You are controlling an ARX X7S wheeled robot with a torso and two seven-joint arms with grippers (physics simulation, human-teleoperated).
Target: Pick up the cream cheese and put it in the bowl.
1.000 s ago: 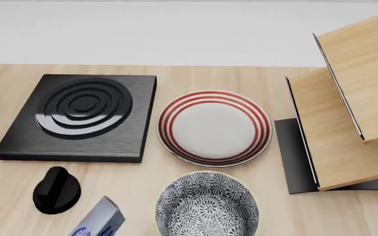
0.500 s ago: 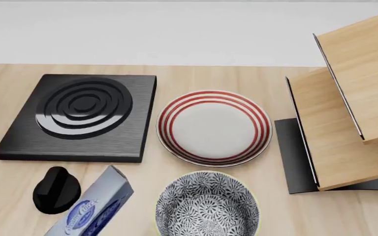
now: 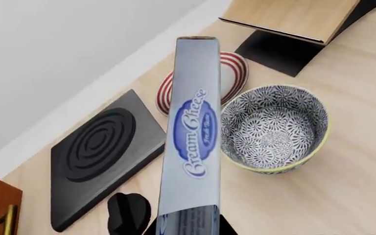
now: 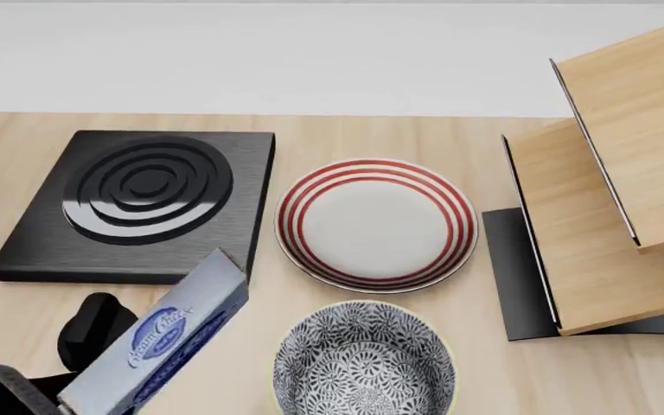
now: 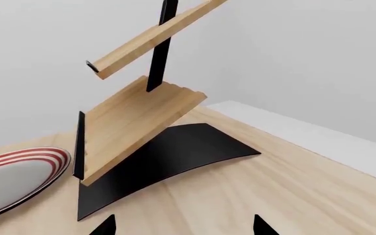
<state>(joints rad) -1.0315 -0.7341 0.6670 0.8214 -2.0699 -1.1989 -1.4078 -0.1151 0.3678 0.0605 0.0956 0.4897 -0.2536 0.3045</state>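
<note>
Your left gripper (image 3: 188, 226) is clamped on the lower end of the cream cheese (image 4: 162, 346) box; only a dark sliver of it shows at the bottom edge of the left wrist view, on both sides of the box. In the head view the left arm enters as a dark mass at the near left corner of the picture, and the box rises from it at a slant, its free end tipped up and away toward the far right. That free end sits in front of the near right corner of the black burner plate (image 4: 142, 203). The box is off the table (image 4: 424, 138), label facing up and toward you.

The bowl (image 4: 365, 359) stands at the near edge of the head view, just right of the box and not touching it. From the left wrist camera the cream cheese (image 3: 191, 137) runs straight out from the gripper, with the bowl (image 3: 274, 128) beside its middle. The red-ringed plate (image 4: 376, 223) lies behind the bowl. The black knob (image 4: 92, 324) is partly hidden behind the box.

Your right gripper (image 5: 182, 226) shows only two dark fingertips (image 5: 104, 226) well apart, so it is wide, with nothing between them. It hovers over bare table near the black base of the wooden rack (image 5: 142, 120).
</note>
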